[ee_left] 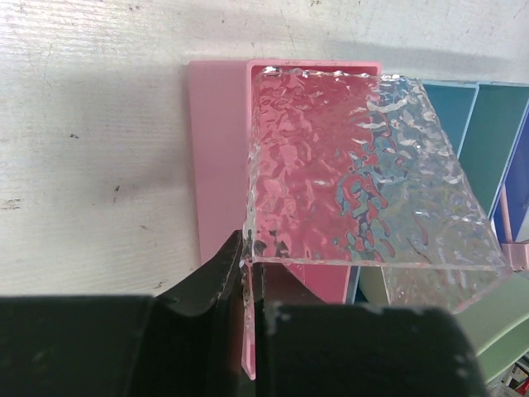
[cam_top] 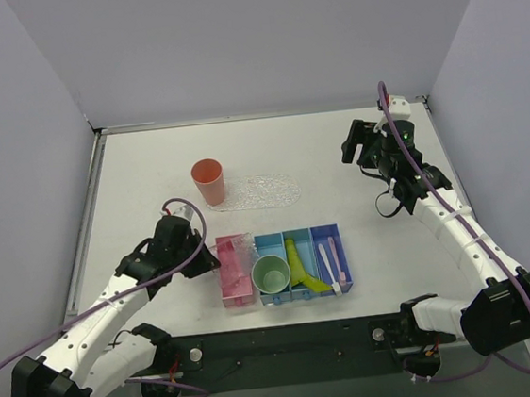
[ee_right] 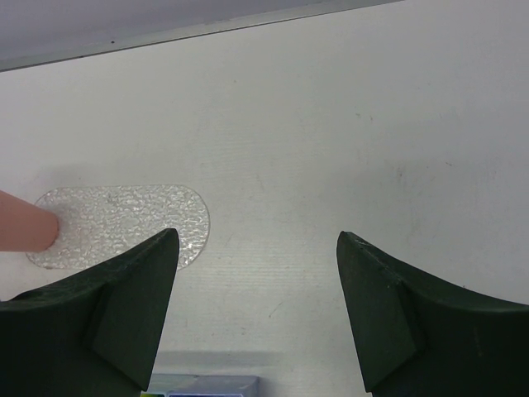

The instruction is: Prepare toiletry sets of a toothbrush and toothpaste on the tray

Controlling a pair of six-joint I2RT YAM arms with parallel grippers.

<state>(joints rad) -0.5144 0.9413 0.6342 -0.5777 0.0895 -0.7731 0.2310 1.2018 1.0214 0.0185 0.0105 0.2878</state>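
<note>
Toothbrushes [cam_top: 327,262] lie side by side in the rightmost slot of the blue bin [cam_top: 336,288] near the arm bases. The toothpaste [cam_top: 297,265] is in the middle slot and a green cup [cam_top: 271,276] stands in the left one. None of these has reached the tray.

Just left of them is the pink bin [cam_top: 231,283]. The left gripper [ee_left: 250,266] is pinched tight on the near edge of a clear rack [ee_left: 355,165] held above it. Only the left wrist view shows that grip plainly (from overhead the rack is a faint glint over the pink).

Farther out on the table [cam_top: 149,173], the tray [cam_top: 269,193] lies flat with a pink cup [cam_top: 208,181] standing at its left end. The right wrist view shows the tray's bumpy surface [ee_right: 124,217] much better, but catches only a bit of the cup.

Farthest back on the right, the right gripper [ee_right: 256,306] hangs above bare table with its fingers [ee_right: 124,306] spread wide and nothing between them. It is well apart from the tray and the bins.
</note>
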